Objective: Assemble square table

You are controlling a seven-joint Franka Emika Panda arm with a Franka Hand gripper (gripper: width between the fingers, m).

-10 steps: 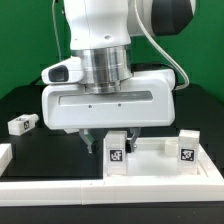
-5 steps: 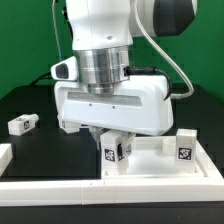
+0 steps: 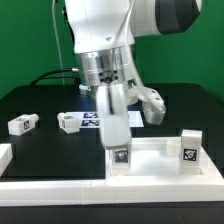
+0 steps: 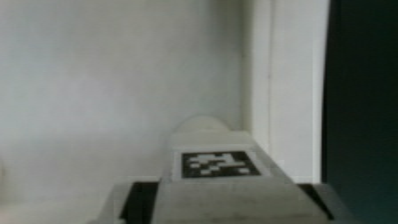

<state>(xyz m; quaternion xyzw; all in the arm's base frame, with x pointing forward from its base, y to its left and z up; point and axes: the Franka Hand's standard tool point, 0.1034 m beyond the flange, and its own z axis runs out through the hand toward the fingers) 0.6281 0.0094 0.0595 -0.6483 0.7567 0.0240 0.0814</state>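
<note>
The square table top (image 3: pixel 160 160) is a white rimmed tray lying at the front, right of centre. My gripper (image 3: pixel 119 148) points straight down over its near left corner and is shut on a white tagged leg block (image 3: pixel 121 157), held upright with its foot at or just above the tray. In the wrist view the same leg (image 4: pixel 217 160) fills the gap between my jaws, over the tray's white floor (image 4: pixel 107 90) and beside its rim (image 4: pixel 285 70). A second leg (image 3: pixel 187 148) stands at the tray's right end. Two more legs (image 3: pixel 22 124) (image 3: pixel 68 122) lie loose on the black table.
A long white border rail (image 3: pixel 60 190) runs along the front and another piece (image 3: pixel 5 156) lies at the exterior view's left. The marker board (image 3: pixel 92 118) shows behind my arm. A cable hangs at the back.
My hand has turned about its vertical axis from broadside to edge-on, with the leg still in it. The loose leg behind it has come into view.
</note>
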